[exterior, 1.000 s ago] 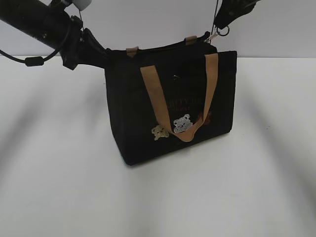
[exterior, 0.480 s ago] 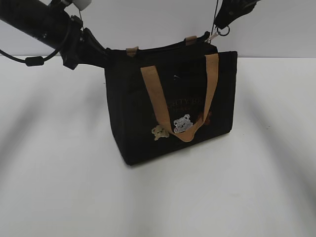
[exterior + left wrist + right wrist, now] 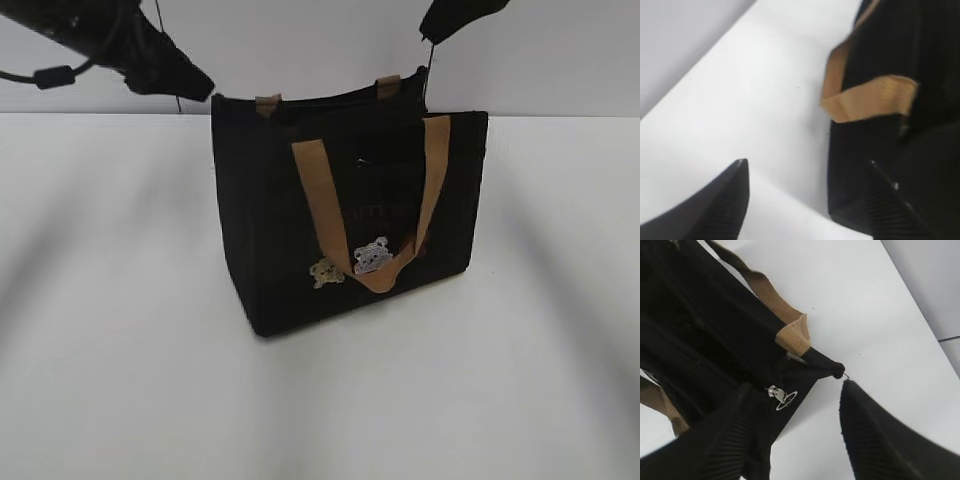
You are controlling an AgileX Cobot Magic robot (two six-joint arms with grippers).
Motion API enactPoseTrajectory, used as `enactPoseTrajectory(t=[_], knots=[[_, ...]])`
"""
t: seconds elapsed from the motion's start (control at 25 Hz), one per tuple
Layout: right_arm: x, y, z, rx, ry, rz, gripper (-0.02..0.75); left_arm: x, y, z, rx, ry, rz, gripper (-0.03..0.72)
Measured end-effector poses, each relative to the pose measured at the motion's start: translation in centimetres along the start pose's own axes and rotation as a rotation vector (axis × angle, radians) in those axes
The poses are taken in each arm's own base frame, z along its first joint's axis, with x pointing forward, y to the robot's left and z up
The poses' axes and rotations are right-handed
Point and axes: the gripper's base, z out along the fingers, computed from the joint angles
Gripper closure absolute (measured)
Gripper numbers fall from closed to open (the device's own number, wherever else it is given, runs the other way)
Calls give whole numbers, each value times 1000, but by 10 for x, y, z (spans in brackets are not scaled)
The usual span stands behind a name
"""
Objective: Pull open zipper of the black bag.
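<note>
Currently both grippers are seen spread, nothing held. In the left wrist view, left gripper [image 3: 805, 195] fingers are parted; the right-hand finger [image 3: 890, 210] overlaps the bag [image 3: 920, 45] corner, contact unclear. In the right wrist view, right gripper [image 3: 795, 435] fingers are apart, with the zipper [image 3: 715, 367] pull tab [image 3: 782, 397] lying loose between them on the bag end. In the exterior view, the left arm [image 3: 110, 45] is angled in from upper left, its tip just off the bag's top left corner; the right arm [image 3: 455, 15] is at upper right above the top right corner. The bag [image 3: 345, 215] stands upright at frame centre on the table [image 3: 120, 380]. Tan handles [image 3: 365, 215] are draped down the front. Contents cannot be seen.
</note>
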Motion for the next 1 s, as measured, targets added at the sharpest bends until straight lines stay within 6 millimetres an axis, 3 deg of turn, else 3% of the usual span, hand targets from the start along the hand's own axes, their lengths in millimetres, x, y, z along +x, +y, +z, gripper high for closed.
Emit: enactPoseTrajectory(t=[0.16, 0.36, 0.56, 0.76, 0.92, 1.0], knots=[[1, 0, -20, 81, 35, 24, 281, -15, 4, -33, -186, 4, -137, 132], [12, -9, -43, 292, 139, 293, 276, -20, 1, -73, -380, 65, -352, 146], [32, -26, -72, 433, 142, 498, 276, -9, 5, -110, -514, 220, -540, 155], [52, -34, -119, 405, 2, 609, 276, 8, 9, -154, -564, 283, -711, 156], [64, -20, -149, 399, -51, 637, 276, 25, 6, -194, -610, 338, -814, 156], [72, -4, -152, 377, -30, 633, 276, 31, 0, -210, -638, 346, -830, 156]])
